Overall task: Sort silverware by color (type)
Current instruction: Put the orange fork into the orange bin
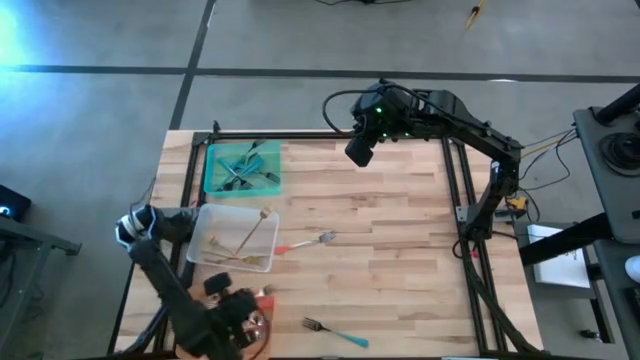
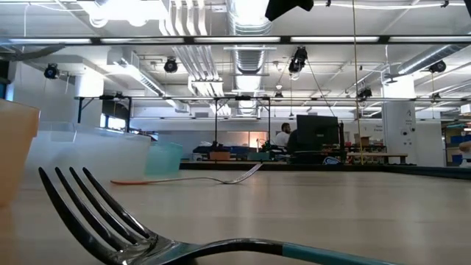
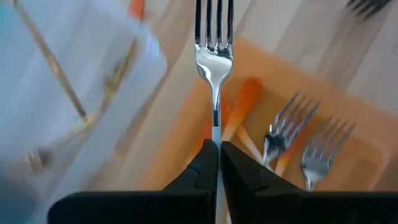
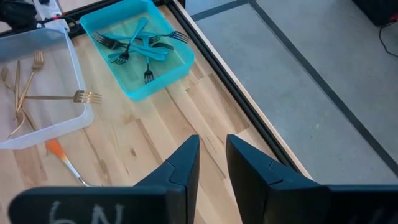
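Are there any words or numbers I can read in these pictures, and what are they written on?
"6N": pale handwritten marks, cut off by the picture's edge, on the dark body of the right gripper, seen in the right wrist view.
Nothing else is readable: the teal tray, the clear tray and the forks show no lettering.

Overhead, table-level, two wrist views

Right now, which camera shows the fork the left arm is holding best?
The left wrist view: the fork fills it, pinched by the left gripper over the orange tray. The high view hides it under the arm; the others miss it.
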